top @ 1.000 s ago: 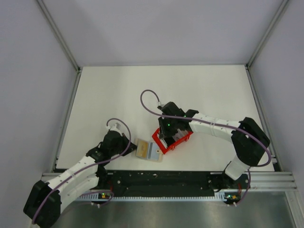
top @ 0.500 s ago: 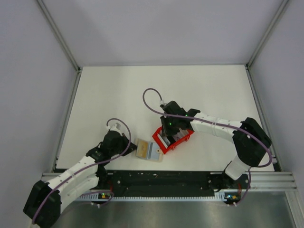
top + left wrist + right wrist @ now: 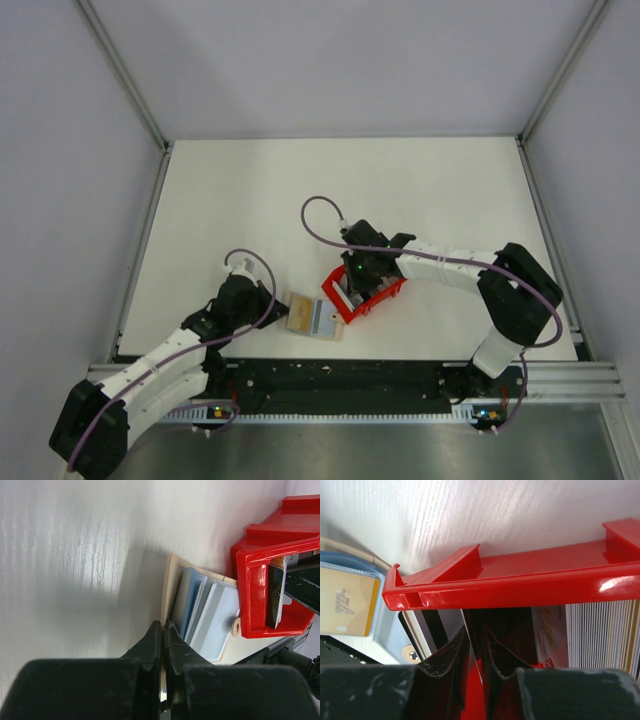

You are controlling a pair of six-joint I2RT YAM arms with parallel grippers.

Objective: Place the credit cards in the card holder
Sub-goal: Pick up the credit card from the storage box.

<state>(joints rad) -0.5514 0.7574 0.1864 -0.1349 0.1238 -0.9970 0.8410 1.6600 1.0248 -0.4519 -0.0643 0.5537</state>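
The beige card holder (image 3: 312,318) lies open near the front edge, with a gold-orange card (image 3: 345,607) in one of its pale blue pockets (image 3: 210,622). My left gripper (image 3: 164,625) is shut on the holder's beige left edge (image 3: 172,580); it also shows in the top view (image 3: 277,306). My right gripper (image 3: 476,630) reaches down into the red tray (image 3: 520,592), and its jaws are still slightly apart around a thin credit card standing on edge. More credit cards stand in the tray: a black-striped one (image 3: 425,625) and a white-and-gold one (image 3: 551,630).
The red tray (image 3: 362,292) sits just right of the card holder, almost touching it. The black rail of the arm bases (image 3: 340,380) runs along the near edge. The grey walls and metal frame (image 3: 140,230) border the white table.
My right gripper has come lower and a little nearer into the red tray. The left gripper and the card holder have not moved.
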